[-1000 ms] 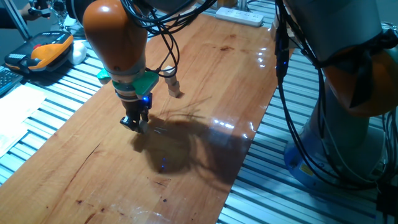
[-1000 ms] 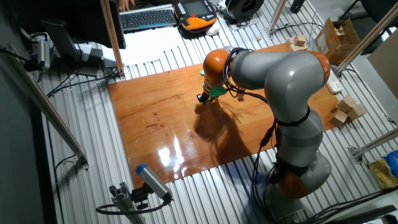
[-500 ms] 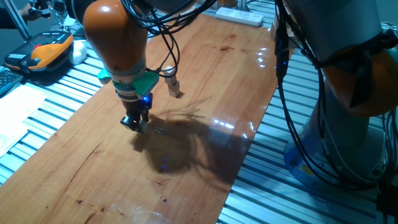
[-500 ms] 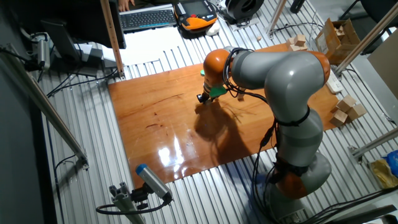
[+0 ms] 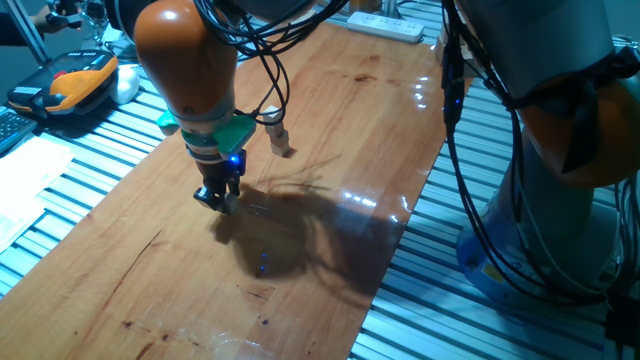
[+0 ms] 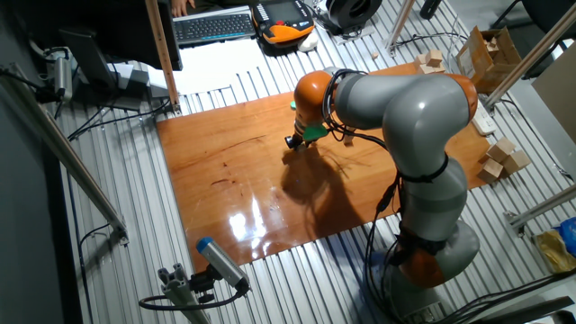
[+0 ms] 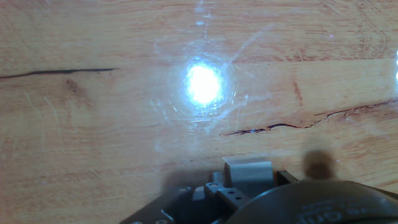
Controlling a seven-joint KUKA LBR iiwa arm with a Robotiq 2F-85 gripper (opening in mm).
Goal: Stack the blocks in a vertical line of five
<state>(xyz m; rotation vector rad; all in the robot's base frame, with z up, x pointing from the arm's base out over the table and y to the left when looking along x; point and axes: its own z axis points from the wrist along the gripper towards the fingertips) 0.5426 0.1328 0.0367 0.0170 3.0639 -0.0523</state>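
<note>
The KUKA arm's pincer (image 5: pixel 215 197) hangs low over the wooden worktop (image 5: pixel 330 130), its tips just above or touching the board; from one fixed view the dark fingers look drawn close together, and they are clenched on a pale block. A green collar (image 5: pixel 228 132) and a small blue light sit just above the pincer, under the orange wrist joint (image 5: pixel 185 55).

One small tan block (image 5: pixel 283 150) rests on the worktop near the pincer, on the side toward the far end of the board, below another small block stacked on it. In the other fixed view the same block (image 6: pixel 347 139) shows as a speck beside the arm's elbow, with the pincer (image 6: pixel 292 142) toward the middle of the board. The other blocks cannot be made out on the worktop.

The hand view looks straight down on bare wood grain with a bright glare spot (image 7: pixel 204 84), two dark cracks and a pale block held between the fingers at the bottom edge.

Larger pale wooden blocks (image 6: pixel 500 159) lie off the board on the slatted metal table (image 6: pixel 117 225); a keyboard (image 6: pixel 214 25) and an orange handset (image 6: pixel 286 16) sit beyond the far edge.
</note>
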